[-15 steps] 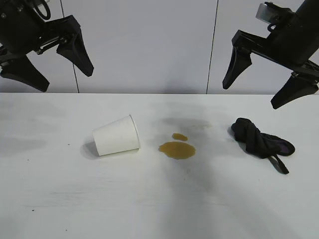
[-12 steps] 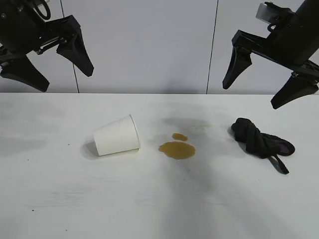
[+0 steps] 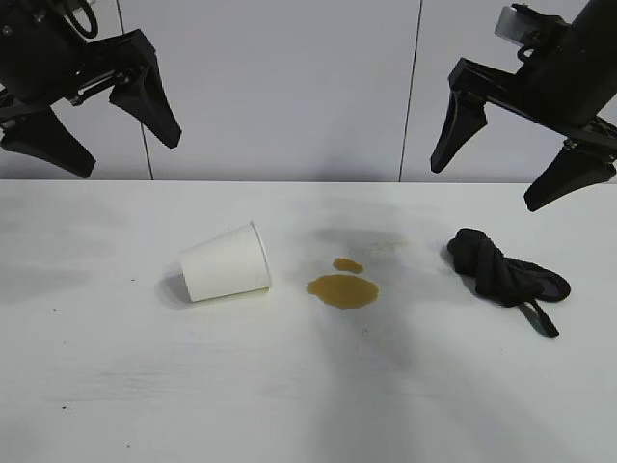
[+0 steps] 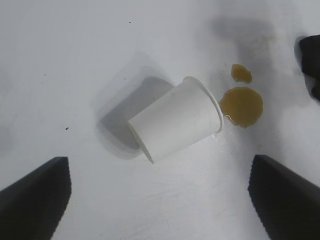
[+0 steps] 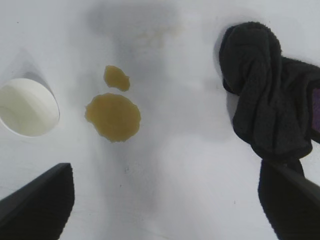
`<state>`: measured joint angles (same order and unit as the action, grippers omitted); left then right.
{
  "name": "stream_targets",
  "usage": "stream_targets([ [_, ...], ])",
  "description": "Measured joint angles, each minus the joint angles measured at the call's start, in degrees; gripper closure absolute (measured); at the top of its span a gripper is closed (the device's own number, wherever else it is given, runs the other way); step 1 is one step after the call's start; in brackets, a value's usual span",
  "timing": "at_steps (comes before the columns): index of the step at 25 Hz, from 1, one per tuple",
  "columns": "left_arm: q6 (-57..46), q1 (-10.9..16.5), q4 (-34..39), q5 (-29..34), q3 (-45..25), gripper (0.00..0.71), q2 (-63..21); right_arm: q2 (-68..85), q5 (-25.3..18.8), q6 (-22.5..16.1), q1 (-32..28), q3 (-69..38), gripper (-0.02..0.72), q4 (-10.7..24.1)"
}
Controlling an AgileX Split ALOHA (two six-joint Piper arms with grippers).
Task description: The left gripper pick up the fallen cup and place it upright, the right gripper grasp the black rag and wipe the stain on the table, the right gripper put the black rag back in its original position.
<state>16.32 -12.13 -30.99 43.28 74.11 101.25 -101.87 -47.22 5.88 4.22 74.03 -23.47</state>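
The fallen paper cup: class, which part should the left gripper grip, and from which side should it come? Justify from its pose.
Likely the side wall, from above. The cup lies on its side on the table, mouth toward the brown stain. The open left gripper hangs above it, so descending with one finger on each side of the tapered wall, near mid-length, seems safest; the rolled rim may deform.

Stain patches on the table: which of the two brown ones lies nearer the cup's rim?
The larger patch, just right of the cup; the small one sits behind it.
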Motion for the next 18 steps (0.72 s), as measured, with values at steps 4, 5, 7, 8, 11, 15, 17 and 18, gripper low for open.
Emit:
stream_targets([
  [4,0.0,0.0,0.1,0.2,0.0,0.016,0.0,0.0,0.0,0.0,0.0,0.0,0.009,0.0],
  [5,0.0,0.0,0.4,0.3,0.0,0.016,0.0,0.0,0.0,0.0,0.0,0.0,0.009,0.0],
  [7,0.0,0.0,1.6,0.7,0.0,0.016,0.0,0.0,0.0,0.0,0.0,0.0,0.009,0.0],
  [8,0.0,0.0,2.3,1.4,0.0,0.016,0.0,0.0,0.0,0.0,0.0,0.0,0.009,0.0],
  [11,0.1,0.0,3.2,1.8,0.0,0.016,0.0,0.0,0.0,0.0,0.0,0.0,0.009,0.0],
  [15,11.2,-0.6,3.1,1.3,0.1,0.016,0.0,0.0,-0.1,0.0,0.0,0.0,0.009,0.0],
  [17,20.2,-2.0,3.1,1.4,0.1,0.016,0.0,0.0,-0.4,0.2,0.0,0.0,0.009,0.0],
  [18,23.1,-3.0,3.1,1.1,0.1,0.016,0.0,0.0,-0.4,0.2,0.0,0.0,0.009,0.0],
])
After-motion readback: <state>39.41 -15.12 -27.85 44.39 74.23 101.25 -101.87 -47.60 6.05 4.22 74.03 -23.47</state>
